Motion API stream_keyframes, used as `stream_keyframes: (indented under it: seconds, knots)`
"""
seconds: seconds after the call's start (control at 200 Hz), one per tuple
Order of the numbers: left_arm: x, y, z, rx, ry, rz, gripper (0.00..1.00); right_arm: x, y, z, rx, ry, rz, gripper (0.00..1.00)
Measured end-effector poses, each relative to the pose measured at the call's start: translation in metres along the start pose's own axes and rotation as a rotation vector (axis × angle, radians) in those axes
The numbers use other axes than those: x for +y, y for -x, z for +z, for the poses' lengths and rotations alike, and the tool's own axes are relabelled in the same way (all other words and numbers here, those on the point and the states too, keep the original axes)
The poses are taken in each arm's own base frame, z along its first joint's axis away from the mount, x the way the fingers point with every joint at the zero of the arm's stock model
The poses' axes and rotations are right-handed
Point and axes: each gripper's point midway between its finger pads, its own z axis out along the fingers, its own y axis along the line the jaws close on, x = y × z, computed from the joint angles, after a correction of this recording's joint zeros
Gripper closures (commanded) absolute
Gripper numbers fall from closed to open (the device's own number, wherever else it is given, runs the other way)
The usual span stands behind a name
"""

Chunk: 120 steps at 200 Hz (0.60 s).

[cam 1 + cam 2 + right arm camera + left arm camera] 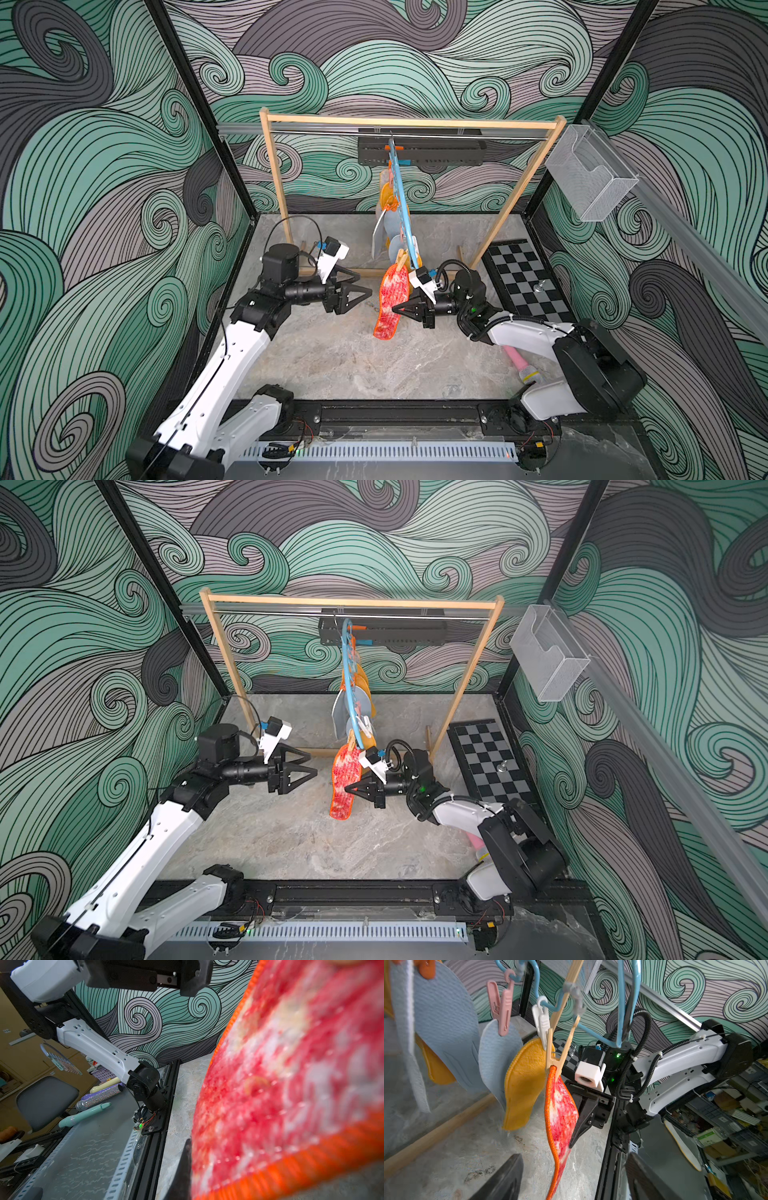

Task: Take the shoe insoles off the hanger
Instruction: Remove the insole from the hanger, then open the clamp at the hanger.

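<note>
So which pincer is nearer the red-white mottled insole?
Right. The right pincer is shut on the red-white mottled insole; the left pincer hangs open, apart, on its other side.

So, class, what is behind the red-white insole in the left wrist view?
The right gripper, shut on the red-white insole; one black finger shows along its edge. The insole covers the other finger.

a wooden rack (411, 123) stands on the marbled table (332, 357), a checkered board (521, 270) beside it, a pink stick (515, 360) nearer the front; a mesh basket (590, 178) hangs above.

Chessboard (523, 278) right of rack (415, 123), hanger (401, 199) on rack, insoles (390, 303) on hanger
</note>
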Motion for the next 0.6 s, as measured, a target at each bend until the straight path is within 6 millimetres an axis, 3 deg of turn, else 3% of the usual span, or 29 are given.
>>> stream_keyframes:
  seconds: [0.165, 0.34, 0.475, 0.6]
  knots:
    - [-0.003, 0.015, 0.018, 0.046, -0.048, 0.013, 0.26, 0.0, -0.013, -0.002, 0.016, -0.005, 0.027, 0.99]
    - [-0.01, 0.017, 0.029, 0.075, -0.074, 0.088, 0.26, 0.001, -0.012, -0.002, 0.004, 0.002, 0.025, 0.99]
    - [-0.001, 0.015, 0.036, 0.082, -0.069, 0.108, 0.26, 0.002, -0.01, -0.001, -0.004, 0.015, 0.026, 0.99]
    - [0.012, 0.013, 0.048, 0.091, -0.07, 0.105, 0.33, 0.005, -0.009, 0.0, -0.007, 0.027, 0.022, 0.99]
